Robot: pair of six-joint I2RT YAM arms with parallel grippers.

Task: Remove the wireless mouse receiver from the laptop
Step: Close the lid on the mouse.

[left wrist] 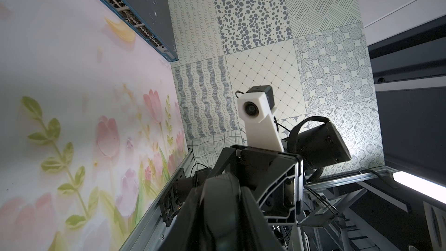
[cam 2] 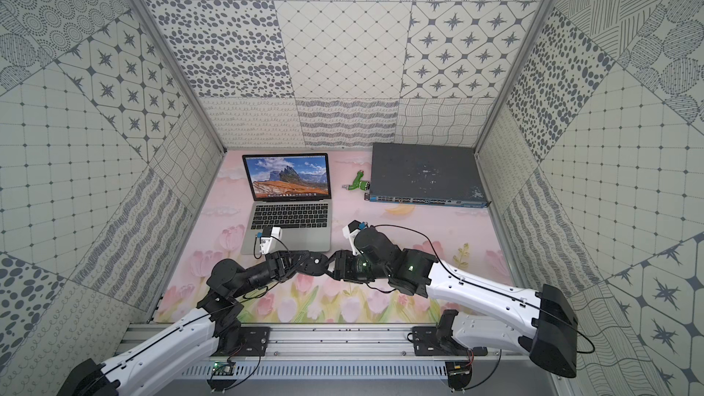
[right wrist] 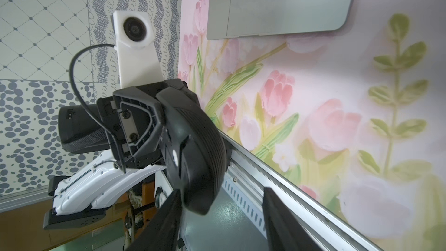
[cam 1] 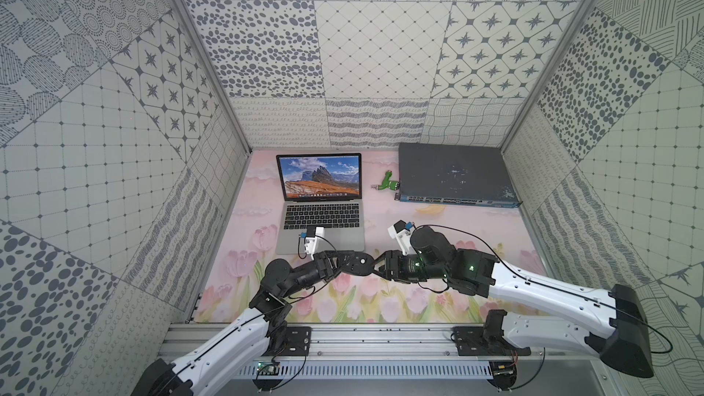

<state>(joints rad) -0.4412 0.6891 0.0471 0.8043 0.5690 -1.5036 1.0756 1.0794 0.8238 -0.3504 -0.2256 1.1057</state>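
Left end effector [cam 1: 344, 260] clamps mouse [cam 1: 362, 264], right end effector [cam 1: 377, 262] spread; laptop [cam 1: 346, 238] faces them, hinge running crosswise.

green gadget [cam 1: 388, 184] just beside network switch [cam 1: 453, 173]; black mouse [right wrist: 193, 150] above floral mat [cam 1: 419, 299]

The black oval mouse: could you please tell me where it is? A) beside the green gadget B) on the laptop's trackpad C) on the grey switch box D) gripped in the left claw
D: the left claw is clamped on the black oval mouse, in the air.
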